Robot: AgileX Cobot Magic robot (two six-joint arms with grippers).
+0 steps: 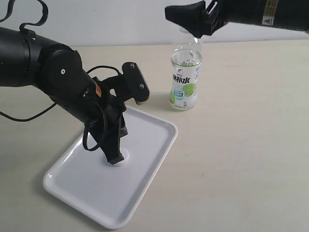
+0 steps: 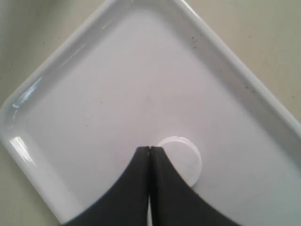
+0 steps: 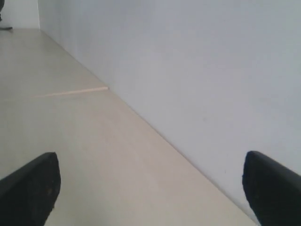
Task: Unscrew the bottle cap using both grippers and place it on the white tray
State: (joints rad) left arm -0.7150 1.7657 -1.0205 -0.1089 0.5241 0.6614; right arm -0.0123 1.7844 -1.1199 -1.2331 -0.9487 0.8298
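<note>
Left gripper: above the white tray, tips down over the tray's middle. Fingers pressed flat together in the left wrist view, no gap, nothing pinched between.

Bottle cap: flat on the tray floor, beside the closed tips in the left wrist view, one edge tucked behind a finger. Touching that finger or not: cannot tell. In the exterior view, a small white disc at the foot of the gripper, on its right side.

Bottle: upright on the beige table, off the tray, just beyond its far right corner. Label toward the camera, with lime picture and dark lettering. Clear above the label; top of the neck hidden behind the right gripper.

Right gripper: high at the far side, over the bottle's top in the exterior view, black arm off to the right edge. Contact with the bottle: cannot tell. Fingers spread wide in the right wrist view, one at each side, only bare table and pale wall between, nothing held.

Tray: near left of the table, set at an angle, glossy, low rim
</note>
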